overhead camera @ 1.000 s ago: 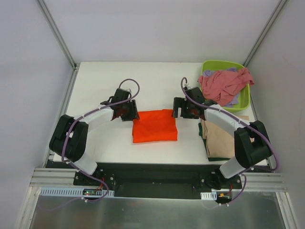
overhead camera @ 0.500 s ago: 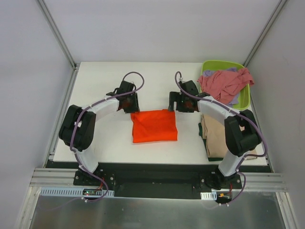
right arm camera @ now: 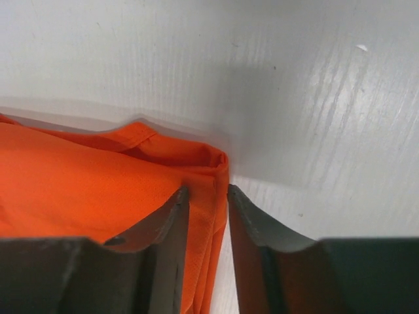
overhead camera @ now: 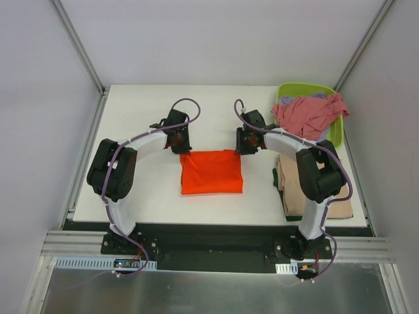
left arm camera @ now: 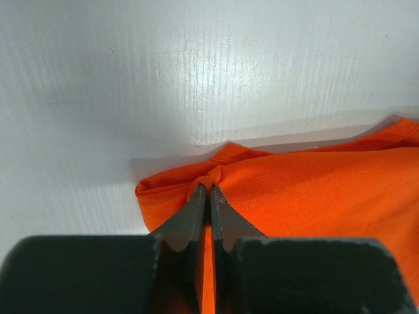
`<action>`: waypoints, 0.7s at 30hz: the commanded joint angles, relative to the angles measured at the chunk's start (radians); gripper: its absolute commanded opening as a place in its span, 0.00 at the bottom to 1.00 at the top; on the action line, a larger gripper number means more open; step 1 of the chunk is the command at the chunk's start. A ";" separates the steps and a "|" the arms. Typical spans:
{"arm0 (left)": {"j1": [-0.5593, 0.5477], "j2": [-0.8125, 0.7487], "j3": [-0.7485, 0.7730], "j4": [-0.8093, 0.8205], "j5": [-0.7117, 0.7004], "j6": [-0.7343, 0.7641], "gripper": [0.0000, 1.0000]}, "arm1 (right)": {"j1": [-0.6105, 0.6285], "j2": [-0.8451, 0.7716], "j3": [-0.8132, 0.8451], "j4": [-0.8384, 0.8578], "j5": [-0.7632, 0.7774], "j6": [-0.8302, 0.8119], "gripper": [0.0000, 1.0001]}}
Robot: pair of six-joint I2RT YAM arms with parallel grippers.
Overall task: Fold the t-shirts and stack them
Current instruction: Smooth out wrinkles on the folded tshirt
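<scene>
An orange t-shirt (overhead camera: 211, 172) lies folded into a rectangle at the table's middle. My left gripper (overhead camera: 180, 145) is at its far left corner; in the left wrist view the gripper (left arm camera: 209, 186) is shut, pinching a bunched ridge of the orange cloth (left arm camera: 314, 190). My right gripper (overhead camera: 243, 145) is at the far right corner. In the right wrist view its jaws (right arm camera: 208, 190) straddle the folded edge of the orange shirt (right arm camera: 78, 183), narrow, with a sliver of table showing beside the right finger. A tan t-shirt (overhead camera: 289, 183) lies folded at the right.
A lime-green tub (overhead camera: 294, 86) at the back right holds a crumpled dusty pink shirt (overhead camera: 308, 114) over a lavender one (overhead camera: 321, 137). A dark green edge (overhead camera: 292, 214) shows under the tan shirt. White walls and metal posts surround the table.
Both grippers moved a little, down onto the shirt's far corners. The left jaws closed on the cloth and the right jaws narrowed round the edge.
</scene>
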 commanded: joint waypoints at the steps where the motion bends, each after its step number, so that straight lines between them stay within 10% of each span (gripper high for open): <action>1: 0.000 -0.065 0.011 -0.020 0.020 0.006 0.00 | 0.003 -0.029 0.030 0.007 -0.031 -0.003 0.27; 9: 0.000 -0.204 -0.066 -0.020 0.058 -0.017 0.00 | 0.005 -0.133 -0.024 0.012 -0.089 -0.016 0.01; 21: -0.006 -0.446 -0.209 -0.018 0.065 -0.076 0.00 | 0.035 -0.291 -0.090 -0.021 -0.195 -0.049 0.01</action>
